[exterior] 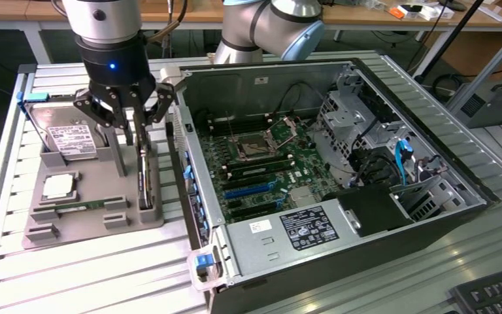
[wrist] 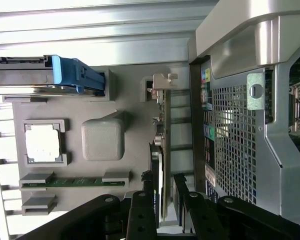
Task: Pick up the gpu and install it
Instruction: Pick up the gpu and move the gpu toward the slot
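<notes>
Exterior view: bright, even overhead room light, with soft short shadows beside the grey tray (exterior: 76, 229). The PC case (exterior: 233, 82) interior dims toward the drive bays. Wrist view is harsher: the slatted table (wrist: 90, 25) and case edge are washed by glare, the CPU chip (wrist: 42, 143) is blown white, and the gripper (wrist: 164, 177) is near-black.

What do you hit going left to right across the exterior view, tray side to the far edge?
hard drive → gpu, on edge in the grey tray → motherboard in the open case → blue cable → keyboard
</notes>
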Controlling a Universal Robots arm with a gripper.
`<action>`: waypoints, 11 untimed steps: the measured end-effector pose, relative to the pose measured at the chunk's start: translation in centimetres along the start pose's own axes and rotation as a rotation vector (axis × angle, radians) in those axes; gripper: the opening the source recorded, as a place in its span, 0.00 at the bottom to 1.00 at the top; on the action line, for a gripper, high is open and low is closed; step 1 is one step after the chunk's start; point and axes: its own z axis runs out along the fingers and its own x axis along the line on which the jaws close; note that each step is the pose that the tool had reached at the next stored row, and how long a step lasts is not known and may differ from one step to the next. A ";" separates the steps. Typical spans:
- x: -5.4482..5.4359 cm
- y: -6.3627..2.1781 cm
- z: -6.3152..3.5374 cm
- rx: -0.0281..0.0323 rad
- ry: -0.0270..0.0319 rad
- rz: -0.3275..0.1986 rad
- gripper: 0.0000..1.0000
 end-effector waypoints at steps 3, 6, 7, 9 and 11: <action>0.0 0.00 -0.09 0.0000 -0.0001 0.000 0.29; 0.0 -0.01 -0.15 -0.0001 -0.0001 0.000 0.29; 0.0 -0.01 -0.18 0.0000 -0.0001 0.000 0.29; 0.0 -0.01 -0.22 -0.0001 -0.0001 0.000 0.29; 0.0 -0.02 -0.29 0.0000 0.0000 0.000 0.29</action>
